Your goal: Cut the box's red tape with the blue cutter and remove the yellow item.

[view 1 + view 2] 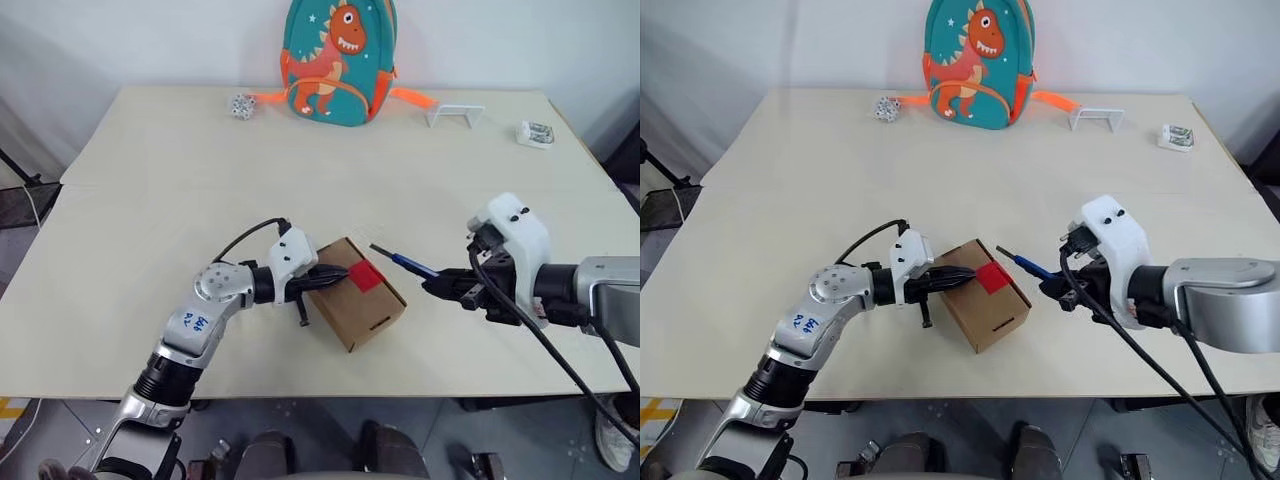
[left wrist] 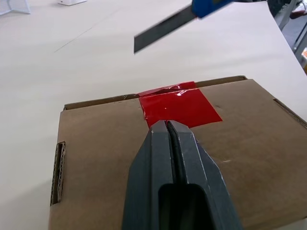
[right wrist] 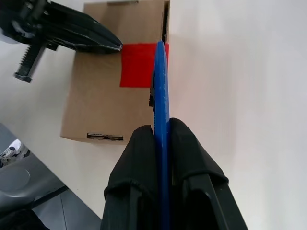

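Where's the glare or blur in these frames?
Left wrist view: specular highlight on the red tape near the flap seam; the blue cutter blade is soft, out of focus. Right wrist view: the cutter is sharp, tape matte. Head views: even light, soft shadow beside the box.

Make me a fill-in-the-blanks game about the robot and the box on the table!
1. The tape on the box is colored ____.
2. The right hand is shut on the blue ____.
3. The left hand presses its shut tips on top of the ____.
4. At the table's far edge stands a backpack with an orange ____ on it.

Missing words: red; cutter; box; dinosaur
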Motion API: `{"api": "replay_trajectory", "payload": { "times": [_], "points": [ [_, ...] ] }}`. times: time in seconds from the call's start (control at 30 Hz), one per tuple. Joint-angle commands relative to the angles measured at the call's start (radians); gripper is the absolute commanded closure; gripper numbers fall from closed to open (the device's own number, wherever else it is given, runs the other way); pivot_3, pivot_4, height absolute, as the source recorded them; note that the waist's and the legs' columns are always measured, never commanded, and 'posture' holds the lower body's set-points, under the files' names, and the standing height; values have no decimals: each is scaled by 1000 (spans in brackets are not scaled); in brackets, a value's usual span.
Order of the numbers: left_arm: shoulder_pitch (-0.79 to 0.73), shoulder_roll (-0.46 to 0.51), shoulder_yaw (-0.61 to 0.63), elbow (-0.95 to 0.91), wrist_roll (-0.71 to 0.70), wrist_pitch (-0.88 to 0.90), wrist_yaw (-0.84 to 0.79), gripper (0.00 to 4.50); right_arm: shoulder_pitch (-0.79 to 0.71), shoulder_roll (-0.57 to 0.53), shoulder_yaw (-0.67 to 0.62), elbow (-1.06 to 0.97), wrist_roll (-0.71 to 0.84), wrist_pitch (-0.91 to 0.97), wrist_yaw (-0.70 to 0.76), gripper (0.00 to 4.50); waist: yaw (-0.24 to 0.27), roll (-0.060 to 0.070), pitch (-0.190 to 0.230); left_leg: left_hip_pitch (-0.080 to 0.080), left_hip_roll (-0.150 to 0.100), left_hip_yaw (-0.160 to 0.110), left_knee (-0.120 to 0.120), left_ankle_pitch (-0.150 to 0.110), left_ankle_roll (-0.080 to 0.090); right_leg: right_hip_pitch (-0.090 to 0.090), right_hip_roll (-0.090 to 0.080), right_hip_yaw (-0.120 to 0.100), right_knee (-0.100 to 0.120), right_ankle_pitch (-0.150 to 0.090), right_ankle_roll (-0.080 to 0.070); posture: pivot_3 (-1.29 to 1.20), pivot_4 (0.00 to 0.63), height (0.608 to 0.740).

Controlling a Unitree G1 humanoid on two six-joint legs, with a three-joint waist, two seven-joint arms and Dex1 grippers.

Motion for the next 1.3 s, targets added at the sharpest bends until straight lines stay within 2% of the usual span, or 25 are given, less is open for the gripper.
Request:
{"api": "replay_trajectory", "payload": {
  "times": [0.03,0.17,0.23,0.3,0.43,0.5,0.57,0.7,0.83,0.93,1.13,1.17,1.3],
  "points": [
    [13,29,-16,41,30,-1,-24,4500,69,43,-149,57,-174,-32,56,4423,0,0,0,0,0,0,0,0,0,0,0,0,0,0,0,0,150,740],
    [4,37,-11,52,28,-12,-35,4500,248,177,-291,160,-454,-109,114,4423,3,-2,-1,2,0,1,1,0,0,3,0,0,-1,0,0,0,150,740],
    [-2,37,-11,59,28,-18,-40,4500,301,252,-330,203,-547,-143,133,4423,2,-2,-1,2,-1,1,1,0,1,3,0,0,0,0,0,0,150,740],
    [-10,37,-11,66,30,-25,-46,4500,380,308,-336,260,-723,-225,214,4423,2,-2,-1,3,-1,1,0,0,0,4,0,0,0,0,0,0,150,740],
    [-23,36,-9,82,32,-34,-52,4500,441,394,-312,378,-959,-338,331,4423,0,-1,-1,3,-1,2,0,0,0,4,0,1,0,0,1,0,150,740],
    [-27,38,-6,88,34,-39,-54,4500,455,426,-234,486,-1172,-491,398,4423,-2,0,-1,5,-1,2,0,0,1,4,0,1,0,0,1,0,150,740],
    [-33,39,-6,97,35,-44,-57,4500,443,452,-180,570,-1317,-584,438,4423,-4,0,-2,6,-1,3,0,0,1,5,0,1,1,0,1,0,150,740],
    [-40,41,-7,102,38,-51,-62,4500,401,520,-161,686,-1423,-626,512,4423,-5,2,-2,6,-1,3,0,1,0,5,0,2,1,0,1,0,150,740],
    [-53,41,-2,115,44,-60,-59,4500,380,583,-180,749,-1434,-569,584,3102,-5,3,-2,6,-1,2,0,1,0,5,1,1,1,0,1,0,150,740],
    [-55,42,0,114,44,-58,-58,4500,390,588,-223,739,-1456,-584,617,2090,-5,3,-2,6,-1,2,0,1,0,5,1,1,1,0,1,0,150,740],
    [-45,50,7,89,39,-41,-50,4500,473,565,-398,657,-1391,-569,757,141,-2,4,-2,6,-1,2,0,1,0,5,0,1,1,0,1,0,150,740],
    [-43,53,9,83,38,-38,-50,4500,491,559,-438,634,-1360,-558,802,27,-2,4,-2,6,-1,2,0,1,0,5,0,1,1,0,1,0,150,740],
    [-36,62,14,63,34,-25,-46,4500,536,540,-552,564,-1261,-549,1001,27,-2,4,-2,6,-1,2,-1,1,0,5,1,1,1,0,1,0,150,740]
  ]
}}
